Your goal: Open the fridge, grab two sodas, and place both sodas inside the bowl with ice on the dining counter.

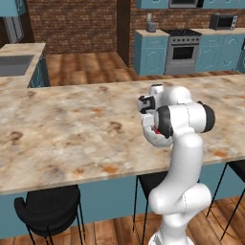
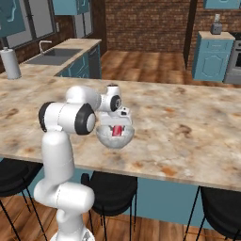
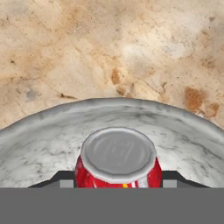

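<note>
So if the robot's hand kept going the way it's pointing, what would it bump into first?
The hand points down into the bowl, with the red can between its fingers. Going straight on, the can's bottom would probably meet the bowl's inside first. How far off that is, I can't tell.

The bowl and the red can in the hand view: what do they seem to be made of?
The bowl looks like polished grey-white marble or glazed stone, given its veined, glossy wall. The red can looks like painted metal: shiny red side, dull grey rimmed lid.
</note>
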### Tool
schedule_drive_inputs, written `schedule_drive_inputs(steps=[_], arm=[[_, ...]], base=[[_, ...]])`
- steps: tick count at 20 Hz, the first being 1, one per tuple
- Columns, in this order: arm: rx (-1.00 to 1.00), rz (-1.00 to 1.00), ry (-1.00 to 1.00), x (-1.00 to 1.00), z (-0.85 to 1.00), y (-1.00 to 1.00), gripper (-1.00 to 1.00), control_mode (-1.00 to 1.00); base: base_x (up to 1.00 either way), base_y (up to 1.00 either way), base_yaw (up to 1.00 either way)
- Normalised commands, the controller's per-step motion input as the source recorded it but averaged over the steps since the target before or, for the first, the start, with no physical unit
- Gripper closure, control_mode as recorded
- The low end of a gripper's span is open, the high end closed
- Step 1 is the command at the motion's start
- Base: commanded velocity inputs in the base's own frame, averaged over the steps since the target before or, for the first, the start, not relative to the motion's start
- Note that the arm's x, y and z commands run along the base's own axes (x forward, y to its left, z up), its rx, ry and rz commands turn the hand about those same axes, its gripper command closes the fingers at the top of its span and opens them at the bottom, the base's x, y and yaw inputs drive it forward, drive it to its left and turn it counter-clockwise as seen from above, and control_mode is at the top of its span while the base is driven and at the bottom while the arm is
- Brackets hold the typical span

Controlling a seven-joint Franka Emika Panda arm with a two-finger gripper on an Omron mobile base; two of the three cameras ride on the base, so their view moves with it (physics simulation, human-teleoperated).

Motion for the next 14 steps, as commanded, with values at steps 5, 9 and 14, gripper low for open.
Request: schedule_drive_inputs(steps=[5,9,14], arm=[[0.0,0.0,-0.12,-0.25,-0.03,-0.19,-1.0,-1.0],[0.0,0.0,-0.11,-0.22,0.0,-0.2,-1.0,-1.0],[0.0,0.0,-0.17,-0.41,0.15,-0.05,-1.0,-1.0]], base=[[0.0,0.0,0.0],[0.0,0.0,0.0],[0.0,0.0,0.0]])
